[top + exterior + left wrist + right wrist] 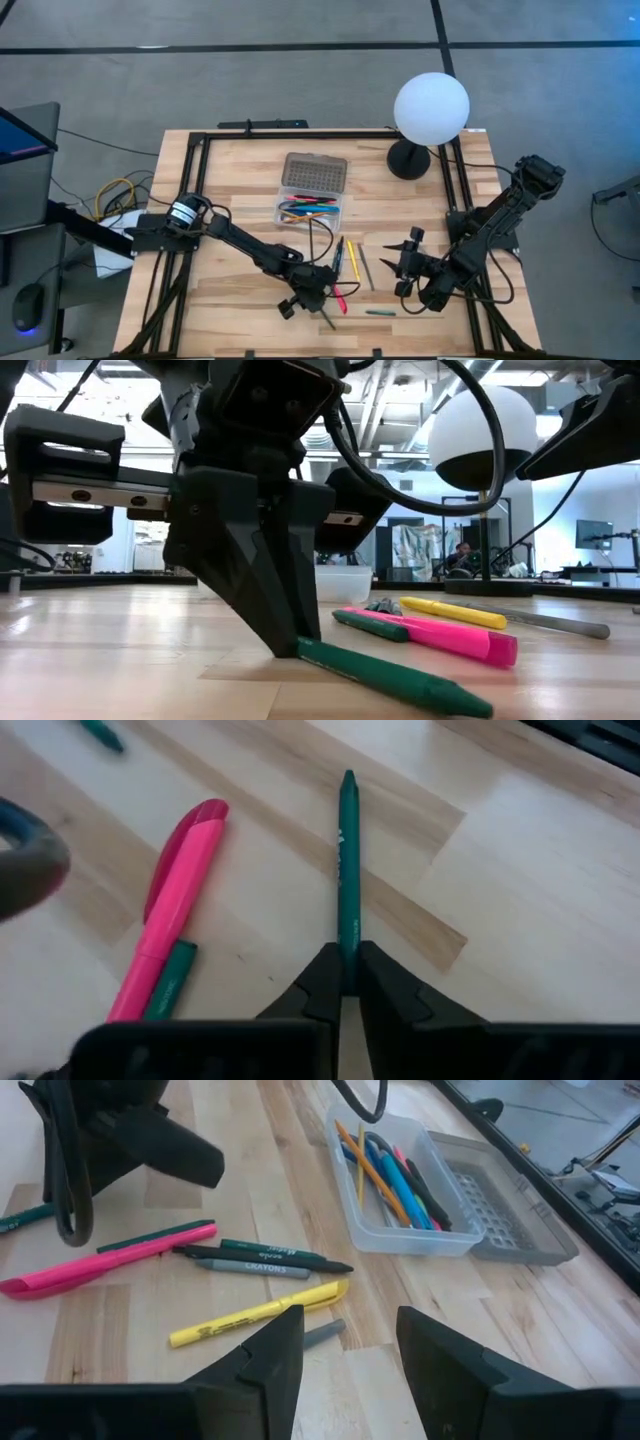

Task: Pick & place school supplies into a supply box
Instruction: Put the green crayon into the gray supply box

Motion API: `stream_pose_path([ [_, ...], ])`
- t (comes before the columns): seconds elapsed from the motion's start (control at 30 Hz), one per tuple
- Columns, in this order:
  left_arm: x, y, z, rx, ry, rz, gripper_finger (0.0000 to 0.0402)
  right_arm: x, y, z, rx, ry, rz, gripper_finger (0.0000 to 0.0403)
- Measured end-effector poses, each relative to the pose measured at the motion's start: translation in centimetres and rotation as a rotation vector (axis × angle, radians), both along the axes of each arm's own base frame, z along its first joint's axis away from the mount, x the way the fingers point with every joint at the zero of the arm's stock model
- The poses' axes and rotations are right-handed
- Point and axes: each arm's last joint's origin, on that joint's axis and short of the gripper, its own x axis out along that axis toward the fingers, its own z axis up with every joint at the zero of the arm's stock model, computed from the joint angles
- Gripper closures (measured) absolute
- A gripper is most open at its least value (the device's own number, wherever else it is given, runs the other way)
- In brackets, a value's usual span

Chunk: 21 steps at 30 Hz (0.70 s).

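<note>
The left gripper (346, 982) is down on the bench near its front edge, fingers pinched on one end of a green pen (347, 870) that lies flat on the wood. A pink highlighter (178, 900) lies just beside it, with a yellow highlighter (255, 1313) and dark crayons (262, 1260) nearby. The supply box (311, 211) sits toward the bench's middle, lid (314, 174) folded back, several pens already inside. The right gripper (345, 1342) hovers by the right edge, fingers apart and empty. Holding the pen so near its end, I'd lift slowly and straight; it may droop or swing, so line it lengthwise with the box before letting go.
</note>
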Motion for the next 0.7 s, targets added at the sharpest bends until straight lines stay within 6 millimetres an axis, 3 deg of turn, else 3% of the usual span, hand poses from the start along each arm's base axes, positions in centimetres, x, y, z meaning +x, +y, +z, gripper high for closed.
stream_pose_path([
  [0.43, -1.2, 0.3, -0.3, 0.171, 0.123, 0.309, 0.0395, -0.1, 0.0, -0.1, 0.002, 0.023, 0.014, 0.0249],
  [0.7, -2.1, 0.5, 0.7, 0.222, 0.161, 0.468, 0.0395, -0.2, -0.1, -0.2, -0.010, 0.035, 0.016, 0.0249],
])
